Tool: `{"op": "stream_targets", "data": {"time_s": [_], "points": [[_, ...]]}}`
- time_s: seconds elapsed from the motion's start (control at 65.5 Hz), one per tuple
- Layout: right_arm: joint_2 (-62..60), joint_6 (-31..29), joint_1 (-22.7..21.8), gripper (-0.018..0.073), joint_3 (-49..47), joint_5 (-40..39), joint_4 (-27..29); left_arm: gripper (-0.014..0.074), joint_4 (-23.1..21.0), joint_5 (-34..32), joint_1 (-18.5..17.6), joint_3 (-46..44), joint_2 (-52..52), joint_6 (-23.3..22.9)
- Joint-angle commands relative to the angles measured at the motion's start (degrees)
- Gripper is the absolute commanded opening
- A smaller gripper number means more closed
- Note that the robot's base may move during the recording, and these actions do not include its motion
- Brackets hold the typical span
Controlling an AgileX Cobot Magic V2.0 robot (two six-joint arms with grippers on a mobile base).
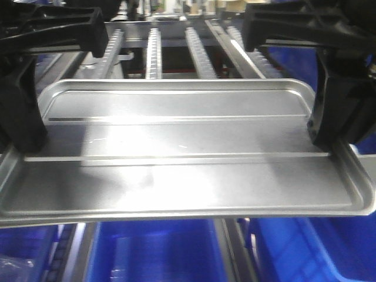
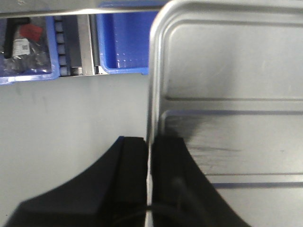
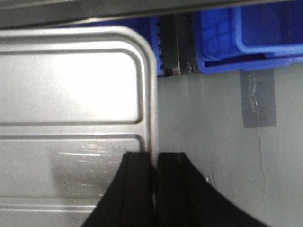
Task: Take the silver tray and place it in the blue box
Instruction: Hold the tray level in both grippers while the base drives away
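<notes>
The silver tray (image 1: pixel 188 141) hangs level in the air, held at both short ends. My left gripper (image 1: pixel 26 141) is shut on the tray's left rim; in the left wrist view its fingers (image 2: pixel 150 139) pinch the rim of the tray (image 2: pixel 227 71). My right gripper (image 1: pixel 323 138) is shut on the right rim, and its fingers (image 3: pixel 155 155) clamp the edge of the tray (image 3: pixel 71 85). Blue containers (image 1: pixel 158 252) lie below the tray's near edge. A ribbed blue crate (image 3: pixel 218 38) lies beyond the right end. I cannot tell which one is the blue box.
Metal roller rails (image 1: pixel 154 53) run away behind the tray. A blue bin (image 2: pixel 26 47) holds bagged black and red items. A grey surface with a strip of tape (image 3: pixel 258 99) lies under the tray's ends.
</notes>
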Motion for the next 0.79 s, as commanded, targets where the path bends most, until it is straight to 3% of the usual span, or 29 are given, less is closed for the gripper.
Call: {"op": "stream_targets", "data": {"time_s": [0.0, 0.779], "points": [[-1.69, -0.03, -0.01, 0.0055, -1.35, -1.49, -2.63, -0.0006, 1.62, -0.98, 0.06, -1.44, -1.55, -0.33], [-1.69, -0.03, -0.07, 0.0055, -1.35, -1.19, -2.63, -0.0006, 1.34, -0.98, 0.06, -1.44, -1.55, -0.33]]}}
